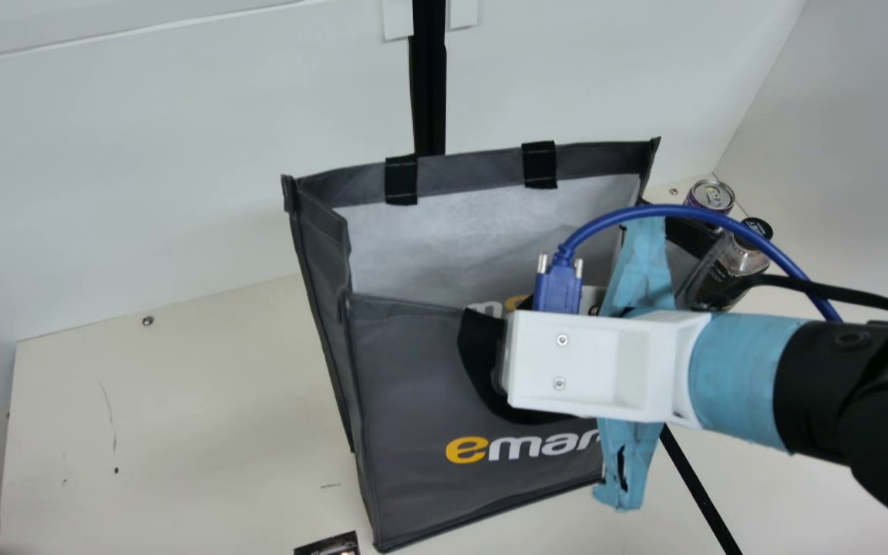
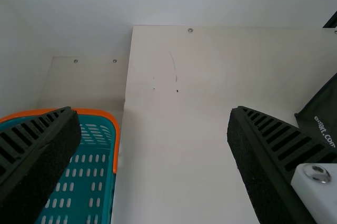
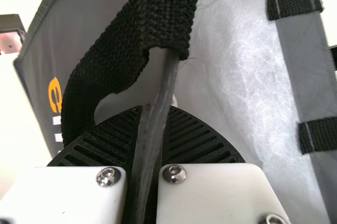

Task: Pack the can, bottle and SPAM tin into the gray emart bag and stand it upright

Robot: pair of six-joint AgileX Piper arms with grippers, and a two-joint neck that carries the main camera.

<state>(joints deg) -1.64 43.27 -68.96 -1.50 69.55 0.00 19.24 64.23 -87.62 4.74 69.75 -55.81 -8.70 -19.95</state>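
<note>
Right claw [image 3: 154,112] clamped the gray emart bag [image 1: 413,378] by its upper edge [image 3: 167,79] beside a handle [image 3: 163,13], the bag standing open on the counter [image 1: 205,432]; the left claw [image 2: 154,112] gaped, holding nothing. Light, limp cloth would likely fold easily, so the stiffer upper edge seemed best.

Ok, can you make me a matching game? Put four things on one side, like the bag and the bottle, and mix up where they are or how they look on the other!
1. Gray fabric emart bag
2. Robot's right gripper
3. Robot's left gripper
4. Clear bottle with a black cap

A. Fingers apart, with nothing between them
B. Next to a round metal can
C. Shut on the top edge of something gray
D. Has yellow and white letters on its front

Right pairs: 1-D, 2-C, 3-A, 4-B
</note>
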